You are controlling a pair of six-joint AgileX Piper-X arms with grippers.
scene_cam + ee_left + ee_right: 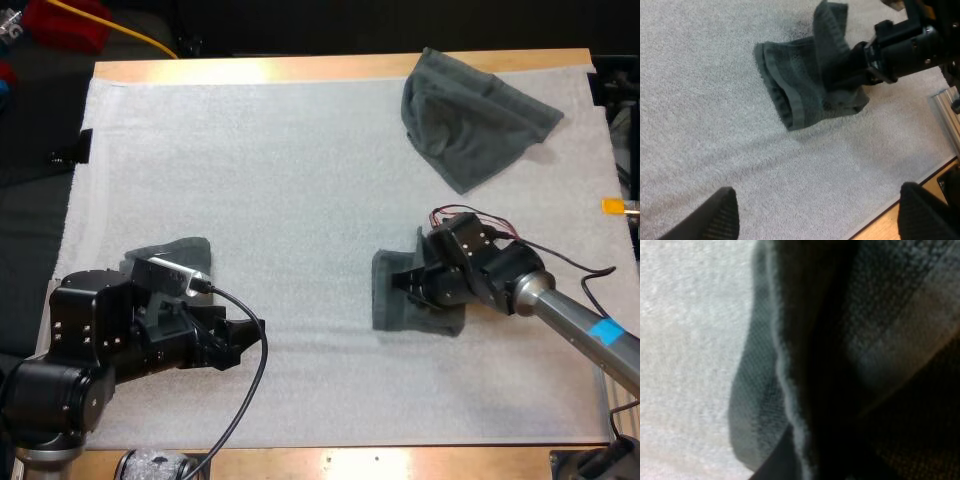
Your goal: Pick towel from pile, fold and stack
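**Q:** How far along?

**Me:** Mid-fold, by my reading. The towel [395, 300] lies on the mat [300, 180], right of centre, doubled over. One flap stands up where my right claw [412, 285] sits on it. It looks roughly folded but not squared off, and not stacked.

**Q:** Is the right claw gripping?

**Me:** Yes. Its own camera is pressed up against dark cloth and a pale hem. It is at the towel's raised flap.

**Q:** And the left?

**Me:** My left claw [240, 340] is spread apart and empty, high over bare mat, well apart from the towel and facing it.

**Q:** What's left to do?

**Me:** Flatten this fold and move the towel to the stack. The pile [470, 125] at the far right is one crumpled towel, not yet picked. A third towel [180, 250] lies flat just beyond my left arm, partly hidden. It could be the start of the stack, but that's a guess.

**Q:** Any bins or trays?

**Me:** All three towels lie straight on the mat.
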